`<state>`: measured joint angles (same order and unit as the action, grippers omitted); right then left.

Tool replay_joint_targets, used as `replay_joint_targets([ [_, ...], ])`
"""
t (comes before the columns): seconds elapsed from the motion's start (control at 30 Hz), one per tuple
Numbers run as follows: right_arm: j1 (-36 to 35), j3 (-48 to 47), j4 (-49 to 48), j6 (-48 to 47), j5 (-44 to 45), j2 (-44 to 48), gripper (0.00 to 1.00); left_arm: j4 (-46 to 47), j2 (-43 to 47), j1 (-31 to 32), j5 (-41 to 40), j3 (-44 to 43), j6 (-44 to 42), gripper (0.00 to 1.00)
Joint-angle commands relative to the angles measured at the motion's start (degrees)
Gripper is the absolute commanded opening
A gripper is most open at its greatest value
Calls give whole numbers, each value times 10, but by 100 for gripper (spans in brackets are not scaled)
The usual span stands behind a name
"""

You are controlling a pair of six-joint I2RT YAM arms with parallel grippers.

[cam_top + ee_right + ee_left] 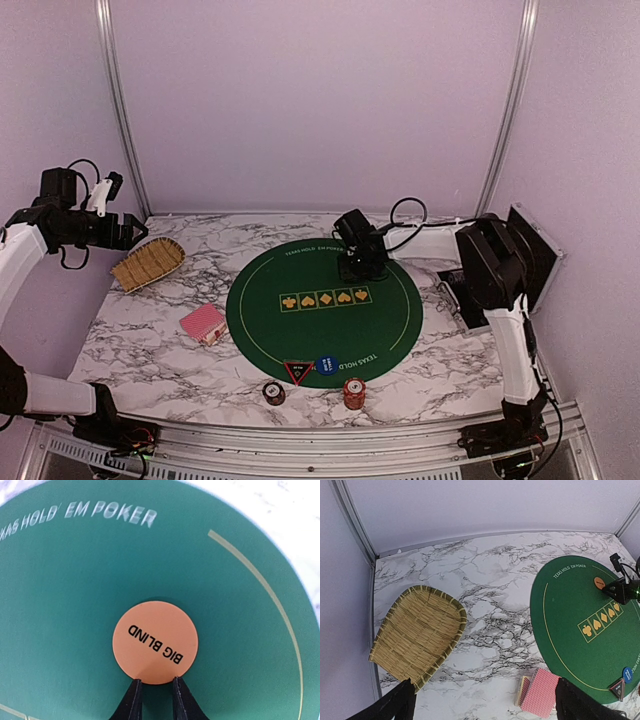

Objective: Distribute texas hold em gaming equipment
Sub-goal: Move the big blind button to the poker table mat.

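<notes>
An orange round "BIG BLIND" disc (pixel 155 641) lies flat on the far part of the green poker mat (pixel 320 330). My right gripper (pixel 154 685) hovers at its near edge, fingers a narrow gap apart with nothing between them; it shows in the top view (pixel 352 268). A pink-red-backed card deck (pixel 203 324) lies on the marble left of the mat. A blue button (pixel 326 365) and a black-and-red triangular marker (pixel 297 373) sit at the mat's near edge. A dark chip stack (pixel 274 392) and a red-orange chip stack (pixel 354 393) stand in front. My left gripper (pixel 130 232) is open, empty and high at far left.
A tan woven basket (pixel 148 262) lies at the back left, below my left gripper (pixel 485 695). A black hinged case (pixel 530 255) stands open at the right edge. The enclosure walls close in the back and both sides.
</notes>
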<state>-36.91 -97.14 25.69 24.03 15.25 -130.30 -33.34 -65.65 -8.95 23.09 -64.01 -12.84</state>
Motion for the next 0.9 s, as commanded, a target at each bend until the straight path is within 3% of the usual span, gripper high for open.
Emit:
replay_joint_targets([
  [0.0, 27, -62, 29, 8, 4, -48, 21, -11, 2, -3, 1, -16, 1, 99],
  [0.27, 30, -79, 44, 1, 0, -20, 23, -11, 9, -2, -1, -12, 1, 99],
  [0.53, -49, 50, 16, -61, -26, 146, 54, -13, 17, -3, 9, -8, 0, 99],
  [0.63, -91, 100, 22, -95, -82, 197, 66, -15, 19, -3, 12, -6, 0, 99],
  [0.87, -180, 202, 18, -194, -206, 260, 76, -24, 19, -3, 11, -2, -8, 99],
])
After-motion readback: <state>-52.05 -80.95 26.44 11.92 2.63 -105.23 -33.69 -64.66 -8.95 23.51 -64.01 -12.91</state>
